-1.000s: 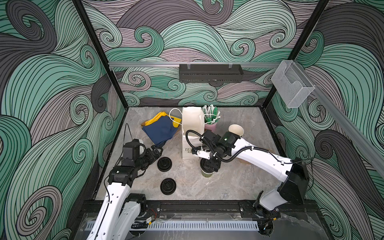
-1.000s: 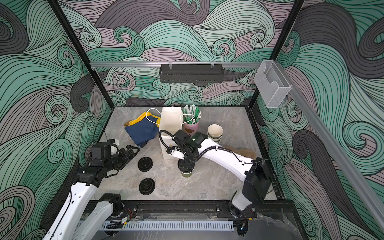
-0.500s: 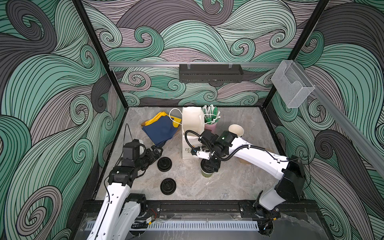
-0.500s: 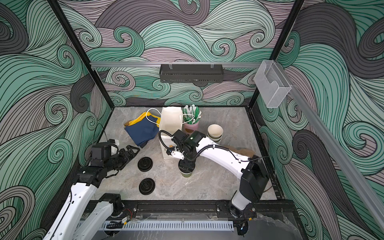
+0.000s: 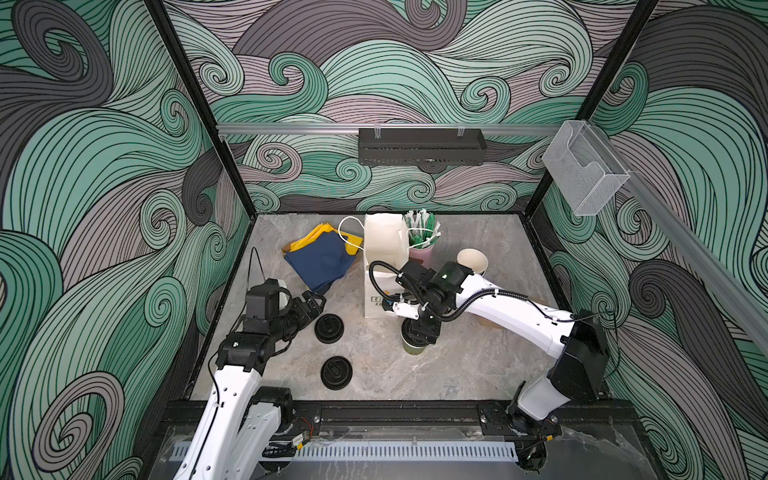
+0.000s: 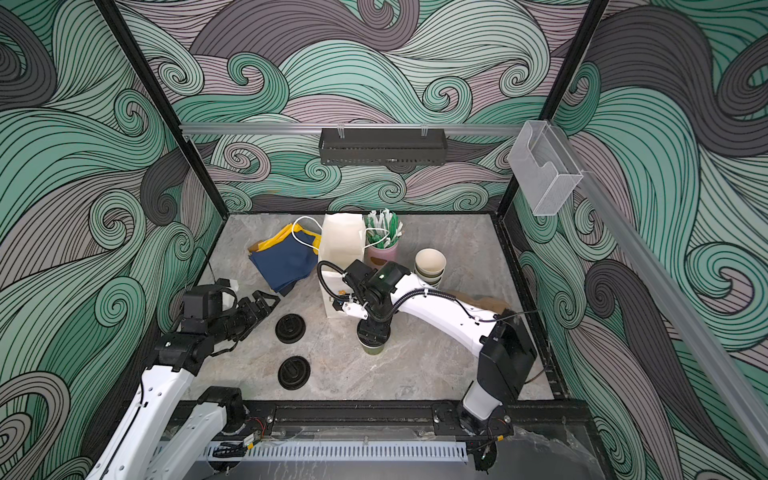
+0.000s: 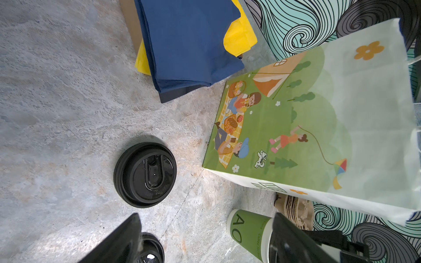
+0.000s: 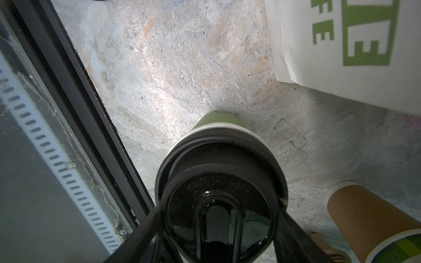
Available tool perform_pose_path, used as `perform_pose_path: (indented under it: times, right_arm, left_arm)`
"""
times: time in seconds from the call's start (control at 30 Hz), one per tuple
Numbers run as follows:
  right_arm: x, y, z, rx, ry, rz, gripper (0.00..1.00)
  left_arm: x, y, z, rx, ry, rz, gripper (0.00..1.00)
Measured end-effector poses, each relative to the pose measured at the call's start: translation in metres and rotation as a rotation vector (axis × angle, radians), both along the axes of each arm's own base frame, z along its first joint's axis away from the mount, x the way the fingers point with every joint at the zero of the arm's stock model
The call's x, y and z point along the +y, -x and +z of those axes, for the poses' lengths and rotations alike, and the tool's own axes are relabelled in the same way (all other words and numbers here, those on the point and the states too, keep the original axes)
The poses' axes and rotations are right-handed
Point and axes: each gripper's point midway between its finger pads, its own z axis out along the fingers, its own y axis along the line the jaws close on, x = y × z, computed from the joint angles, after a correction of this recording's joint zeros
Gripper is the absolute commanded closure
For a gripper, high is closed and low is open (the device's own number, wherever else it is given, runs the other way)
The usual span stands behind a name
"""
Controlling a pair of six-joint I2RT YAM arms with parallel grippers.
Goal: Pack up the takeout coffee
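Beside the white paper bag [image 5: 384,249], on the grey stone counter [image 5: 478,365]: olive-green paper cup with black round plastic sip lid [image 8: 218,170], upright, unmoved. Right gripper [image 5: 417,332] jaws clasp its lid as before; only the elbow has shifted. Left gripper [image 5: 309,303] jaws spread, empty. Bagging pending.

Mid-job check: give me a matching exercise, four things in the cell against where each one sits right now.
Things
1. olive-green paper cup with black sip lid
2. white paper carrier bag with picnic print
3. loose black round plastic lid
4. pink cup of wrapped sticks

Places
A. lying flat just off the left gripper
B. farthest back, next to the bag
C. between the jaws of the right gripper
D. standing upright in the middle of the table

Pairs: 1-C, 2-D, 3-A, 4-B
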Motion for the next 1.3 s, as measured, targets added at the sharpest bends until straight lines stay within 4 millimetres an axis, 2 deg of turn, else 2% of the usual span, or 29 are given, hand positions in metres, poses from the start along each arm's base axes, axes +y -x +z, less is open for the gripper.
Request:
perform_pose_path:
  times: [0.83,1.3]
  right_arm:
    - [0.000,0.001,-0.006,0.033,0.000,-0.011,0.29]
    - [-0.004,-0.006,-0.011,-0.008,0.022,-0.017,0.29]
  left_arm:
    - [0.000,0.000,0.000,0.001,0.000,-0.001,0.07]
    - [0.000,0.000,0.000,0.002,0.000,-0.001,0.07]
